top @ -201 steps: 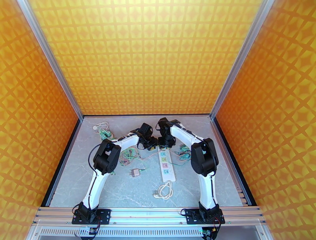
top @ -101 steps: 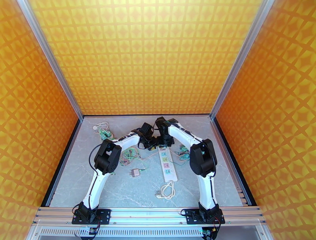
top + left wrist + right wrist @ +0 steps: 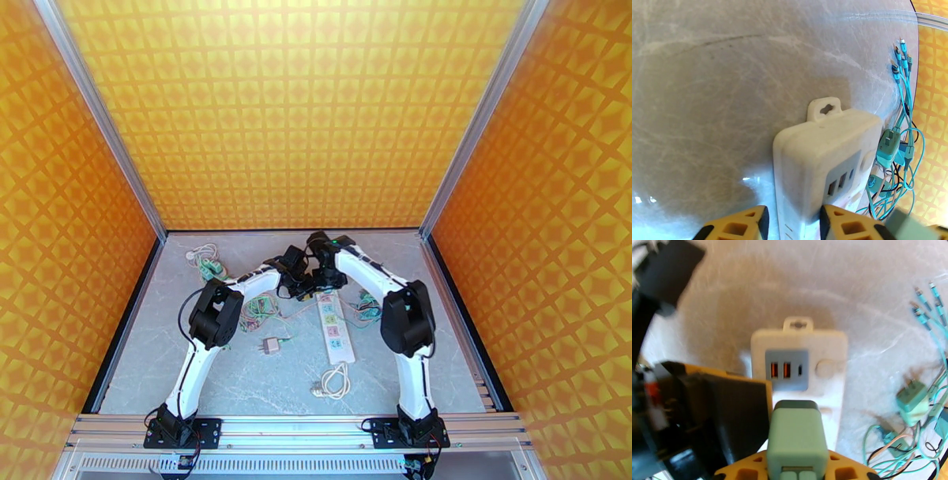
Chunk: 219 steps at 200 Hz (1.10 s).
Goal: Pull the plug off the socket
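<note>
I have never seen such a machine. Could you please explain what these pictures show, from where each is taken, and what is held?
This is a robot with two white arms bolted to the near edge of a grey table. One picture looks down from above; the other two come from a camera on each wrist, so yellow fingers show at the bottom. On the table lie a white power strip with its coiled cord, a small loose adapter and bundles of teal cables. The right hand is shut on a green plug over the strip. The left hand seems to pinch the strip's edge, to steady it.
</note>
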Tool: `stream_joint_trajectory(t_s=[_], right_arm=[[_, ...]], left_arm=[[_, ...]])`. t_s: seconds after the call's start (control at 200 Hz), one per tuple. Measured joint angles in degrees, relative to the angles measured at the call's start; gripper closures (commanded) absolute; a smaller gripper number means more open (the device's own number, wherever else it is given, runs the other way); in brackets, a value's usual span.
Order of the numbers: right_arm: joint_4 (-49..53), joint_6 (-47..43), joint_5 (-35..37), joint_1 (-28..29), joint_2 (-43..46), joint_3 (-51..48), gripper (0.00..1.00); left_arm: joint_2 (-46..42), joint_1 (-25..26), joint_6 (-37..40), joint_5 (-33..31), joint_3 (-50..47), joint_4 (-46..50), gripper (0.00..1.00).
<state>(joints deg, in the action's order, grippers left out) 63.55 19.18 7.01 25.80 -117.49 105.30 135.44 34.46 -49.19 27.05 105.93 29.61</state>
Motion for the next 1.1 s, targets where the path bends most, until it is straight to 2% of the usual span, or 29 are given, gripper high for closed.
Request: stream_joint_trajectory(t_s=[0.235,0.565,0.925,1.095], right_arm=[[-4.94,0.02,0.13,-5.38,11.23,-4.90,0.81],[-7.78,3.23,0.92,-7.82,34.36,-21.92,0.79],[-6.71,13.68,9.35,-9.01,58.10,-48.35,0.77],[-6.56,19.61,11.87,-9.86,65.13,-59.54,0.78]], left_arm=[[-0.07,0.15,0.00,0.02,0.00,0.07,0.60],[-0.11,0.07,0.15,-0.02,0.07,0.24,0.59],[-0.26,-0.68,2.19,-0.09,1.03,3.26,0.58],[-1.11,-1.38,3.48,-0.13,1.03,6.47,0.58]])
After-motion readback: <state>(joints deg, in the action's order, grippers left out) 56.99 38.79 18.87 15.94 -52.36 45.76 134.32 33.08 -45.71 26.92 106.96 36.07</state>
